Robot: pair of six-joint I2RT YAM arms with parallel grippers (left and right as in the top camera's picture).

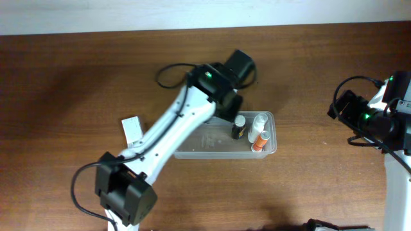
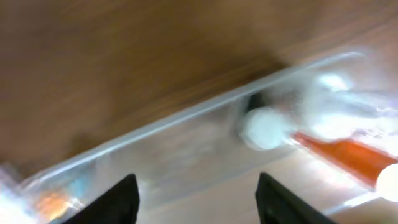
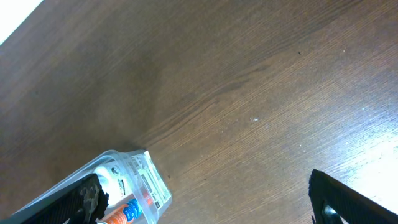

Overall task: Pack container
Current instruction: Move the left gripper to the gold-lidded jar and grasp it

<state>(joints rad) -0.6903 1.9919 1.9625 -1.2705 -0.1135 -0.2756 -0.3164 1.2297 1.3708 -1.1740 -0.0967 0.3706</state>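
1. Clear plastic container (image 1: 212, 144) lies lengthwise on the brown wooden bench (image 1: 64, 77), and the left arm (image 1: 183, 119) reaches across its left part, hiding it from above.
2. At its right end, close together, are a dark bottle with a white cap (image 1: 239, 127), a white bottle (image 1: 259, 120) and an orange tube (image 1: 258, 141).
3. A small white box (image 1: 131, 129) lies on the bench left of the container, just beside the arm.
4. Left fingers (image 2: 121, 202) are spread apart over the container and hold nothing; that view is blurred.
5. Right fingers (image 3: 339, 199) are spread wide and empty, well off to the container's right.
6. A sticker (image 3: 152, 177) on the container's end wall and the bottle labels carry print too small to read.
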